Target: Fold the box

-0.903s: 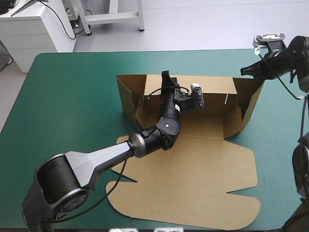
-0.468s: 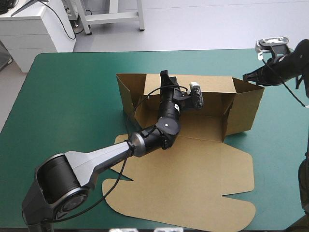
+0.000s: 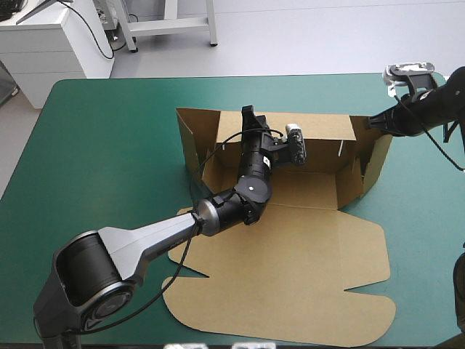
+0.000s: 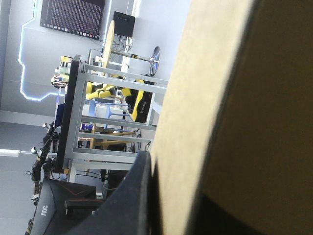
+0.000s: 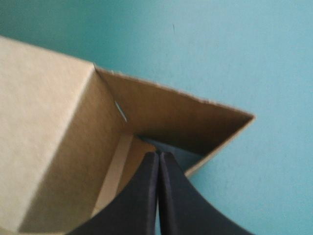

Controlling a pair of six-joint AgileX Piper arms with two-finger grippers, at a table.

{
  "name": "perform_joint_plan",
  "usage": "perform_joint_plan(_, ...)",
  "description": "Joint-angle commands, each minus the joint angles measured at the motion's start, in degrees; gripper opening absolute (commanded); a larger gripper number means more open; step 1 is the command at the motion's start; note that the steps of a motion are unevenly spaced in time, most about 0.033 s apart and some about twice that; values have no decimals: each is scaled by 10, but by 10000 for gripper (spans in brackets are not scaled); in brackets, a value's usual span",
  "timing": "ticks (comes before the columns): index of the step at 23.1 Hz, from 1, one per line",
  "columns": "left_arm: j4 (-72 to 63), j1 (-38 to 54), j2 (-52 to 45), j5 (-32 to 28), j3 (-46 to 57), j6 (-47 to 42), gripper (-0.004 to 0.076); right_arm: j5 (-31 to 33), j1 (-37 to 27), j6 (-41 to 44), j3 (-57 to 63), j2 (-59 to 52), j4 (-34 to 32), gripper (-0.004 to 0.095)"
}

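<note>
Standing matte brown box [image 3: 320,138] walls, flat lobed lid [image 3: 290,269]

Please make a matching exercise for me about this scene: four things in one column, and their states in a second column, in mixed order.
Things:
1. left gripper
2. right gripper
3. box's lid panel
4. box's far wall

States:
a. standing upright
b. lying flat on the teal-green cover
c. shut, tips at the box's right end
d. shut on the far wall's top edge

Pairs: 1-d, 2-c, 3-b, 4-a.

Teal-green table cover [image 3: 102,153] (smooth, rounded at the corners)
</note>
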Motion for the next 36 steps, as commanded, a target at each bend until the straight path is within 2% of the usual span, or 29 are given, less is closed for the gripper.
perform_joint_plan(1,-18,1,-26,3,-10,-34,-8,-74,-1,-4,-28,-30,43,-19)
perform_joint_plan(9,-18,1,-26,5,-10,-34,-8,-102,-1,8,-91,44,32,-20)
perform_joint_plan(12,-16,1,-26,5,-10,-34,-8,-53,-1,17,-130,89,-4,-19)
perform_joint_plan(17,-8,1,-26,10,-10,-37,-8,15,-1,19,-134,94,-61,-20)
perform_joint_plan(19,-8,1,-26,10,-10,-37,-8,39,-1,13,-133,94,-58,-20)
perform_joint_plan(23,-8,1,-26,9,-10,-37,-8,39,-1,13,-126,67,0,-19)
perform_joint_plan(27,-8,1,-26,9,-10,-37,-8,40,-1,13,-120,40,-8,-21)
perform_joint_plan(30,-8,1,-26,10,-10,-37,-8,39,-1,-10,-48,11,-11,-21)
perform_joint_plan(36,-12,1,-26,10,-10,-37,-8,-3,-1,-26,-7,-14,24,-21)
